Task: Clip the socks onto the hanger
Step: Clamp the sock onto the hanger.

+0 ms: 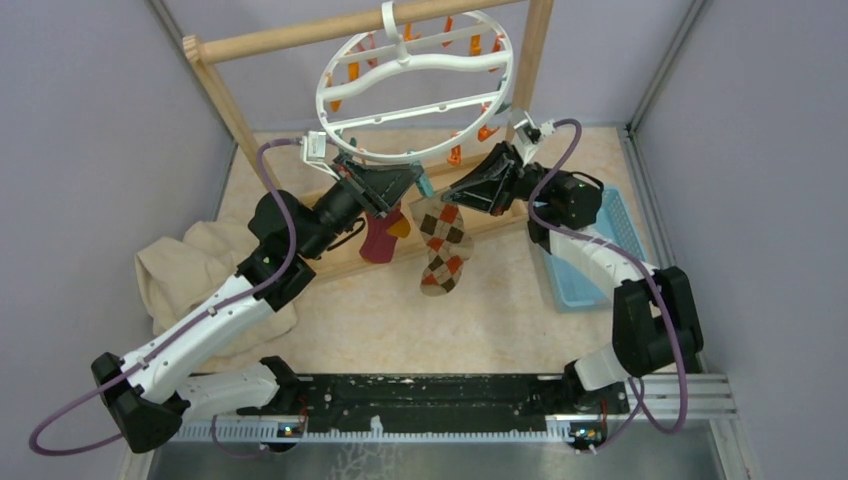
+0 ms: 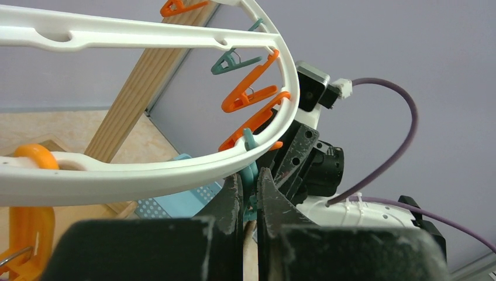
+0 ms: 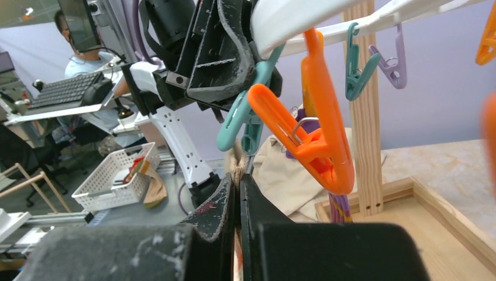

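The white round hanger (image 1: pixel 415 85) hangs from the wooden rail. At its near rim, my left gripper (image 1: pixel 413 180) is shut on a teal clip (image 2: pixel 252 174), which sits squeezed between the fingers just under the ring (image 2: pixel 146 175). My right gripper (image 1: pixel 452 195) is shut on the tan cuff of the brown-tan sock (image 1: pixel 442 245). The cuff (image 3: pixel 236 165) reaches up right below the teal clip (image 3: pixel 243 120). The rest of this sock dangles below. The maroon sock (image 1: pixel 383 235) hangs under the ring beside it; in the right wrist view it shows as purple stripes (image 3: pixel 336 208) below an orange clip (image 3: pixel 313 137).
The wooden frame stand (image 1: pixel 300 35) carries the hanger, with its base bar (image 1: pixel 350 262) on the table. A large beige cloth (image 1: pixel 190 270) lies at the left. A blue basket (image 1: pixel 590 260) sits at the right, under the right arm. More orange, teal and purple clips hang round the ring.
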You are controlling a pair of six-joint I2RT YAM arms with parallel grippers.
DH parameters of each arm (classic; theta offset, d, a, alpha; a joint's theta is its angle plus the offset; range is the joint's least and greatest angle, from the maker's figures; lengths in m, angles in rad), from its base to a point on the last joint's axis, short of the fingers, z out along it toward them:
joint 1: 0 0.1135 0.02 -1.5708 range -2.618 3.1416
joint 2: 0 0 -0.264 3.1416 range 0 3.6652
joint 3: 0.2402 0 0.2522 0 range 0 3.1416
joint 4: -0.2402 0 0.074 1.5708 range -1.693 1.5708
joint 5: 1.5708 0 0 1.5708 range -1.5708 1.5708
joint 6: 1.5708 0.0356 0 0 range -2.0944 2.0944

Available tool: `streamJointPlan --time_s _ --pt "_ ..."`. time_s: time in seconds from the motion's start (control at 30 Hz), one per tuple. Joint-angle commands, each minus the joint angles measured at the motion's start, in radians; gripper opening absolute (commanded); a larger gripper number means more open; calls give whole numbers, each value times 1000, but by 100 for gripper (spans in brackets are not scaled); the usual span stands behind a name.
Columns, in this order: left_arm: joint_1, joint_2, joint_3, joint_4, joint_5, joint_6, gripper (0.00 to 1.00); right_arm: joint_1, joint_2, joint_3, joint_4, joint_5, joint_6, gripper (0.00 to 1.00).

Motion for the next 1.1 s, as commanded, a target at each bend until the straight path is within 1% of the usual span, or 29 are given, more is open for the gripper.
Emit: streamJointPlan --time_s 0.0,0.23,0.53,0.83,1.07 --pt "-14 -15 -4 -18 102 15 0 -16 44 80 263 13 169 0" --pt "-13 -13 0 -25 105 29 0 -16 40 88 264 4 173 0" --pt "-14 11 11 -13 153 22 0 -18 67 120 264 11 199 0" --pt "-13 6 5 -19 159 34 0 -19 96 157 263 28 210 0" --pt "-13 10 2 -25 152 43 0 -24 100 154 264 62 208 0"
